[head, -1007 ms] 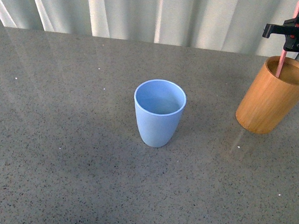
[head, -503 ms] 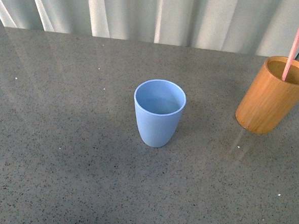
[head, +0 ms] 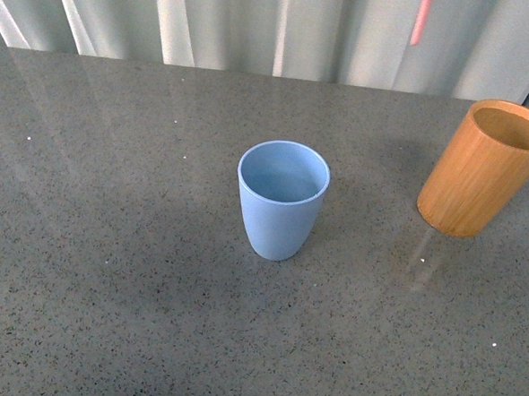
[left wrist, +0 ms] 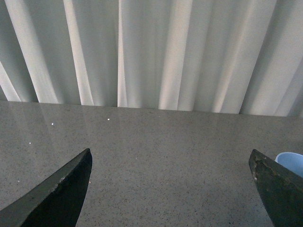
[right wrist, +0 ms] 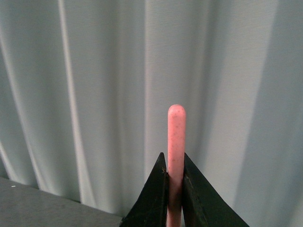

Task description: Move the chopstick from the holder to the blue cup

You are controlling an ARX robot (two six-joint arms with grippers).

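Right wrist view: right gripper (right wrist: pixel 174 163) pinched tight on chopstick (right wrist: pixel 176 137)
Held upright, clear of holder (head: pixel 482 171), so it can drop straight into blue cup (head: pixel 281 199); left gripper (left wrist: pixel 169 156) wide apart, empty

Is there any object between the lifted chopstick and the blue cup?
Nothing visible. The chopstick, clamped in the right gripper, is out of the holder, which stands off to the side; only table surface lies before the open blue cup.
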